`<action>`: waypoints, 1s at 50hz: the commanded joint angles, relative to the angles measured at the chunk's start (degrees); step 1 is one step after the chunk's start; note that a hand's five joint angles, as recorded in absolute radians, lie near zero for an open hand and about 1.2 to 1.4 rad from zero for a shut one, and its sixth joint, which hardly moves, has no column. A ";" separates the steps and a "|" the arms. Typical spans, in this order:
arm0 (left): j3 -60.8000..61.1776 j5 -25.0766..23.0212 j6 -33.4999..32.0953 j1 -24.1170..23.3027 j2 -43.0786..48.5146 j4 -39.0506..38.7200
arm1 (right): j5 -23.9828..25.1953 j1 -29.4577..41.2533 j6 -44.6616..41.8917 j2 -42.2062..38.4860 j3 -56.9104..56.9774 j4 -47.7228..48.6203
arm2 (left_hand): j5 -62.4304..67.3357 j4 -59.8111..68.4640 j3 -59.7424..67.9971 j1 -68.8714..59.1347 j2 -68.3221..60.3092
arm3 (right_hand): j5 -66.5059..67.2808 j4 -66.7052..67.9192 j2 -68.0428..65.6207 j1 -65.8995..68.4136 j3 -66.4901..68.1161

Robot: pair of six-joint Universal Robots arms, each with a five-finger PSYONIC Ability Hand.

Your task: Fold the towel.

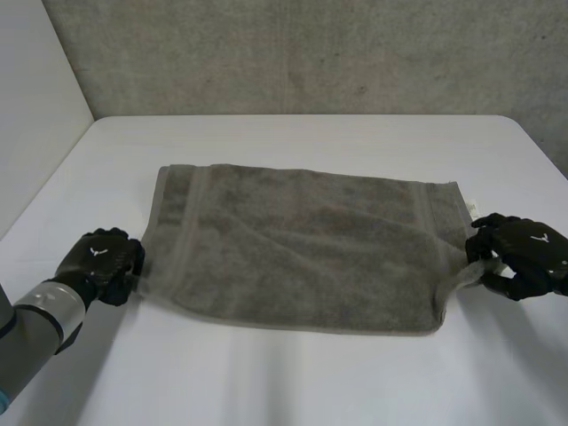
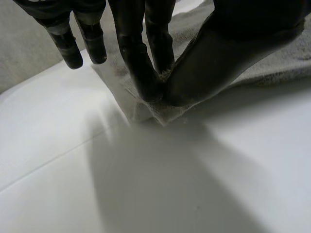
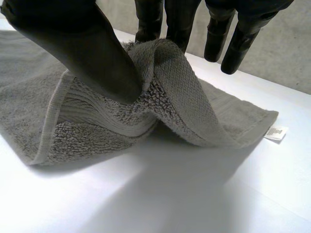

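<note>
Where the head view looks down on the white table [image 1: 302,382], a grey towel [image 1: 302,244] lies spread flat across the middle, its long sides running left to right. At the towel's near left corner sits the left robot hand [image 1: 102,262], fingers curled onto the cloth. On the short right edge, nearer the front corner than the back, the right robot hand [image 1: 524,253] grips the cloth and draws that edge out into a small point. A grey wall [image 1: 302,53] stands behind the table.

In the left wrist view, the left robot hand [image 2: 218,53] is clamped on the towel [image 2: 282,63]: the thumb and two fingers [image 2: 138,63] meet on the very corner, which is held just above the table [image 2: 194,184]. Its other fingers hang clear beside the corner.

In the right wrist view, the right robot hand [image 3: 82,43] is clamped on the towel [image 3: 194,107] too. Its thumb presses a raised fold of the edge against the fingers [image 3: 148,19] behind it, so the cloth arches up off the table [image 3: 170,204] while the rest lies flat. Two more fingers hang free beside the fold. A small white label [image 3: 275,132] sticks out from the flat corner beyond the hand.
</note>
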State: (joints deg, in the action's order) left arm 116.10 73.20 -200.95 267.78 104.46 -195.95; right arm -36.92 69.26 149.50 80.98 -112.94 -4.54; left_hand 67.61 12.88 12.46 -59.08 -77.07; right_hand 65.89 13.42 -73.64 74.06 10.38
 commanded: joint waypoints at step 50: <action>5.54 -7.54 -7.35 0.11 -2.16 3.12 | 15.04 -18.11 -41.13 -3.28 2.91 -35.01 | -36.62 -2.88 -2.46 18.08 36.07 | 4.11 -3.42 -6.36 5.94 -0.38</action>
State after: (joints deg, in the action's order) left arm 120.53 63.75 -204.91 268.26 102.17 -191.07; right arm -22.17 51.54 108.45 78.15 -109.93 -39.89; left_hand 31.71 12.88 12.46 -42.95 -42.99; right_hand 66.17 13.42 -73.72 74.07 10.38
